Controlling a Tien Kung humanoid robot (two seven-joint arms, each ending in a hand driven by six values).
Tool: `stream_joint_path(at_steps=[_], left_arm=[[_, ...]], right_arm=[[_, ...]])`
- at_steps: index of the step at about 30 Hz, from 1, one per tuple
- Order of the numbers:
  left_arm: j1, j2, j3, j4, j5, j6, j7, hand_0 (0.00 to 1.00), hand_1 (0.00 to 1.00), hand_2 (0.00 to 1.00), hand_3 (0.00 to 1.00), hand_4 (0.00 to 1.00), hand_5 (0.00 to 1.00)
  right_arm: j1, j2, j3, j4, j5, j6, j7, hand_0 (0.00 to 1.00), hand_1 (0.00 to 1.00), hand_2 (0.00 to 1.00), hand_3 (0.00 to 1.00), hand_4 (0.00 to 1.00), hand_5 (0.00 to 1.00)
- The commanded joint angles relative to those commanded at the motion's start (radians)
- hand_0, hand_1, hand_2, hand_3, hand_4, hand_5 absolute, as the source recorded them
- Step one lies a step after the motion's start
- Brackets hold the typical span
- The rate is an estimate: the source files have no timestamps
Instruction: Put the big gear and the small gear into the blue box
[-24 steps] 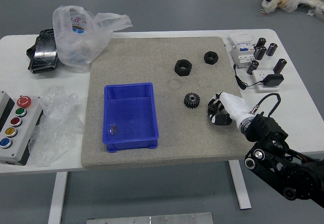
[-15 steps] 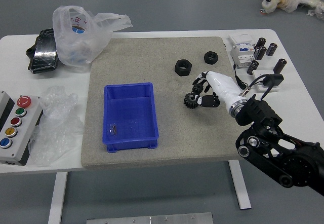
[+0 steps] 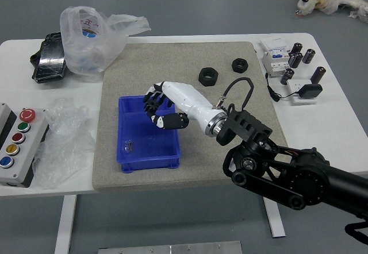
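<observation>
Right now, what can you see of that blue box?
The blue box is rectangular, open-topped and glossy, plastic by its look, with raised walls. It sits upright on the grey-beige mat, with a small metallic-looking piece inside near its left wall. The robot's right hand hides its far right corner; whether they touch, I can't tell.

The right arm reaches in from the lower right, slanting up and leftward. At its end, the white right hand with black fingers points left.
</observation>
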Motion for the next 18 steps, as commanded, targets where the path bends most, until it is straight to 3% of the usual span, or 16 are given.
stream_joint_path(at_steps=[5, 6, 11, 12, 17, 18], left_arm=[[-0.002, 0.0, 0.0, 0.0, 0.001, 0.0, 0.001, 0.72, 0.669, 0.666, 0.754, 0.74, 0.459], [-0.001, 0.0, -0.001, 0.0, 0.002, 0.0, 0.001, 0.719, 0.668, 0.666, 0.754, 0.74, 0.458], [-0.001, 0.0, -0.001, -0.001, 0.001, 0.0, 0.001, 0.719, 0.668, 0.666, 0.754, 0.74, 0.458], [-0.001, 0.0, -0.001, -0.001, 0.001, 0.0, 0.002, 0.719, 0.668, 0.666, 0.754, 0.74, 0.458], [-0.002, -0.001, -0.002, -0.002, 0.002, 0.0, 0.003, 0.719, 0.668, 0.666, 0.754, 0.74, 0.458], [-0.002, -0.001, -0.002, -0.002, 0.002, 0.0, 0.003, 0.719, 0.668, 0.666, 0.754, 0.74, 0.458]], right_arm=[[0.024, 0.01, -0.022, -0.022, -0.006, 0.024, -0.006, 0.578, 0.643, 0.612, 0.54, 0.45, 0.002], [0.028, 0.011, -0.026, -0.026, -0.017, 0.033, -0.011, 0.651, 0.712, 0.669, 0.617, 0.423, 0.002], [0.043, 0.01, -0.036, -0.042, -0.079, 0.081, -0.035, 0.651, 0.712, 0.669, 0.617, 0.423, 0.002], [0.046, 0.009, -0.038, -0.044, -0.093, 0.091, -0.04, 0.707, 0.757, 0.719, 0.673, 0.454, 0.13], [0.064, 0.006, -0.045, -0.05, -0.138, 0.12, -0.054, 0.707, 0.757, 0.719, 0.673, 0.454, 0.13], [0.067, 0.006, -0.048, -0.052, -0.143, 0.123, -0.056, 0.723, 0.776, 0.765, 0.69, 0.521, 0.143]])
